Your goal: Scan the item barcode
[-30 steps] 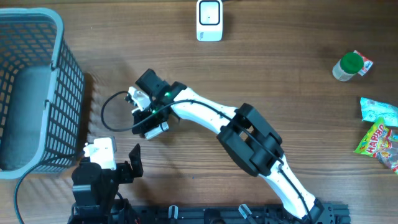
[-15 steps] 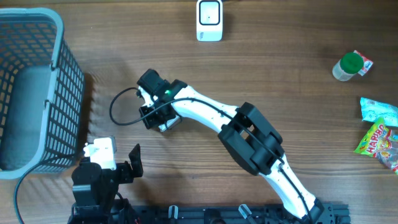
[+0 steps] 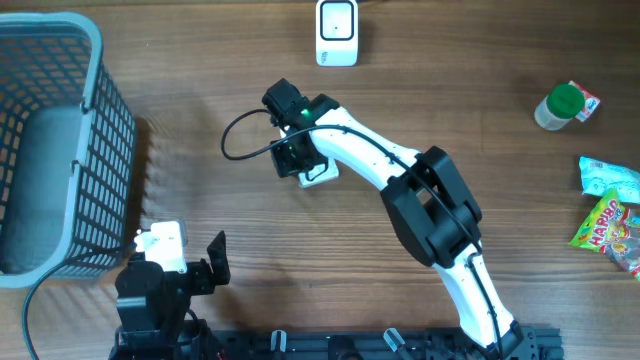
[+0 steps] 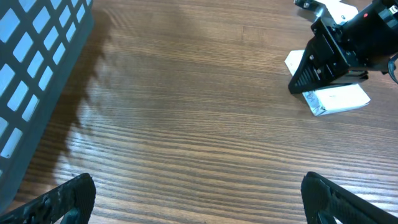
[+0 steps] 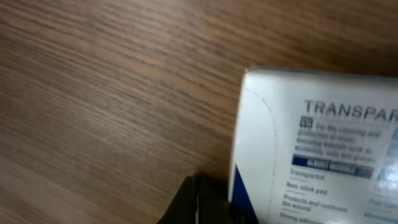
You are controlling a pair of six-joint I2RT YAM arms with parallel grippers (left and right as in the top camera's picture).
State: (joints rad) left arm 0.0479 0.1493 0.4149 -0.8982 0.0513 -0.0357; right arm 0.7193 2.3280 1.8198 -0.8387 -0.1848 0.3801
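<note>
Surface [image 3: 200,230] is open wood between item and target; the basket [image 3: 95,60] at far left doesn't matter here. Right arm [image 3: 430,210] reaches across toward top centre, where the scanner [image 3: 337,32] stands near the far edge. Box [image 3: 318,174] is short of it, lying on the wood. The wrist view shows a printed face, text blurred, no barcode that I can make out. Right pincer [image 3: 296,160] is clenched on nothing, pressed against the box, apparently at one end. Left pincer [image 4: 199,196] is released wide, parked bottom left.

My read: this is a push along the table, not yet the carry-to-scanner step. Grip the box, lift slightly, go straight to the scanner, turn the wrist so the coded face meets its window squarely, then hold steady. If gripped at one end, rotate slowly or the box may pivot.
</note>
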